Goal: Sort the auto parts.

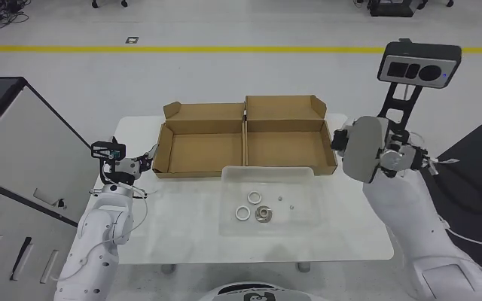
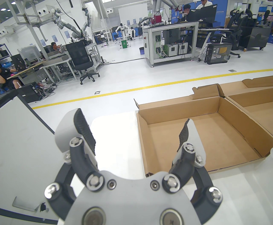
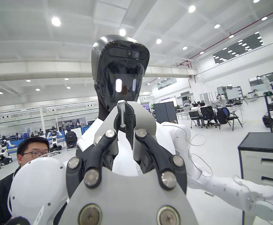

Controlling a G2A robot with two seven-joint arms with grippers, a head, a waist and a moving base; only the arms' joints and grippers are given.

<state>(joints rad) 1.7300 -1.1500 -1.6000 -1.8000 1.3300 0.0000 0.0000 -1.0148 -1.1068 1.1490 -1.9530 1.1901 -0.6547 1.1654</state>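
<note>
Top view — tray point(image 1: 303, 172) holding rings point(image 1: 255, 198), perhaps gear point(image 1: 263, 215), right jaws gripping bolt point(image 3: 122, 115)

A distant blue wall panel point(image 2: 220, 11) carries small white lettering, hardly legible.

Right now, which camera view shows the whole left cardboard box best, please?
The top view: the left cardboard box sits fully in frame, every wall visible. The left wrist view shows its inside closer, partly behind the open left claw. The right wrist view faces away.
</note>
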